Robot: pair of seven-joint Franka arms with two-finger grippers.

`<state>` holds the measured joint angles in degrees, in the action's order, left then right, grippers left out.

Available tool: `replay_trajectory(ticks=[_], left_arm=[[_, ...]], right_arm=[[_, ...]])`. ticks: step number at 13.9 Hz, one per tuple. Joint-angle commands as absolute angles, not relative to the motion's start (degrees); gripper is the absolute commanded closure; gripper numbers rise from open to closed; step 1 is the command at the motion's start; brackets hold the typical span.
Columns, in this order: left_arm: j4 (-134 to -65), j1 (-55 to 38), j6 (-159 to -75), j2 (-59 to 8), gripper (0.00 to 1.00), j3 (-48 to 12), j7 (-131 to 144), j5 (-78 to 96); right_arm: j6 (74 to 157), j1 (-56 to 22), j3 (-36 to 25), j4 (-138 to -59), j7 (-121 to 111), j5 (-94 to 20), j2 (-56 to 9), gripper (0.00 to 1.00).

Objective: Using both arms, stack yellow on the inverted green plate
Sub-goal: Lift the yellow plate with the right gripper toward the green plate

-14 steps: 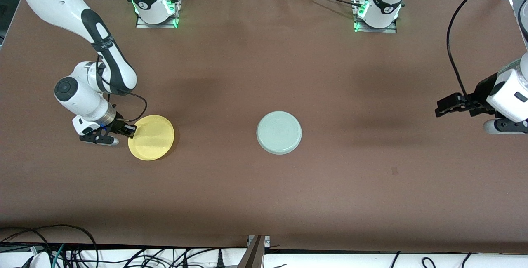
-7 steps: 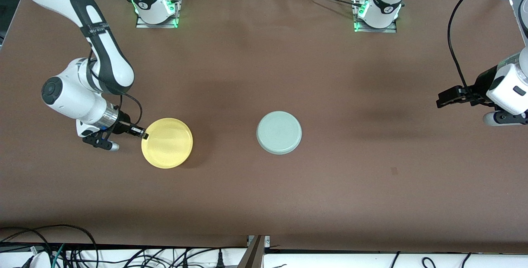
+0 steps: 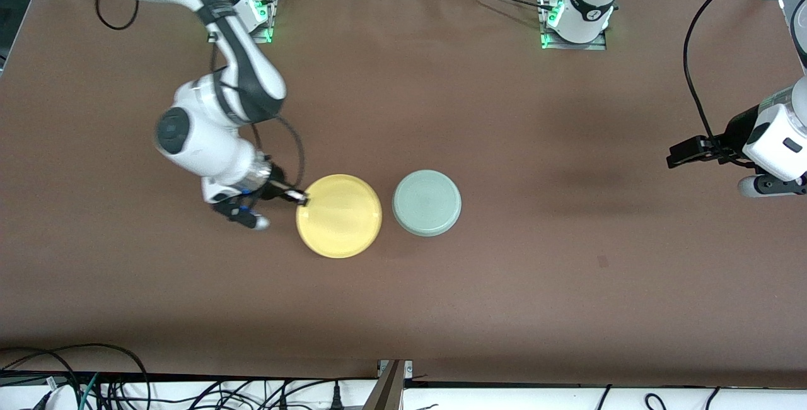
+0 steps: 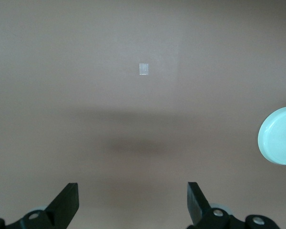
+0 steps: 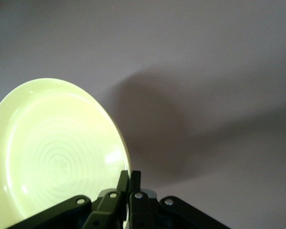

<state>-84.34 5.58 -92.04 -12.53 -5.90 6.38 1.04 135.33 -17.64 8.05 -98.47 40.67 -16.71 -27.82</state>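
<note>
Right gripper (image 3: 296, 196), clamped on the yellow plate's (image 3: 339, 216) rim, has been carried from the frame's left to just beside the green plate (image 3: 427, 202) at center. One plate of each colour is counted. Left gripper (image 3: 682, 155), spread and empty, waits over the desk (image 3: 567, 284) at right edge.

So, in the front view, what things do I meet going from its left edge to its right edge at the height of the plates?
right gripper → yellow plate → green plate → left gripper
</note>
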Motion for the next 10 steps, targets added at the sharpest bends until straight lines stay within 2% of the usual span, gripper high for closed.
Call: replay_trajectory(ticks=[1,4,7,10], left_arm=[[-83.5,5.5,-92.1,-13.0,0.00,-6.1,6.7,1.7],[-83.1,5.4,-92.1,-13.0,0.00,-6.2,6.7,1.8],[-81.9,5.5,-92.1,-13.4,0.00,-6.2,6.7,1.6],[-81.8,5.5,-92.1,-13.4,0.00,-6.2,6.7,1.6]], right_arm=[[134.7,-23.4,7.0,-89.6,52.2,-14.5,-34.3,1.00],[136.5,-29.1,7.0,-85.3,65.9,-4.4,-39.0,1.00],[140.6,-33.7,6.9,-85.3,72.6,0.3,-41.4,1.00],[142.6,-34.9,6.9,-85.3,74.8,2.5,-42.6,1.00]])
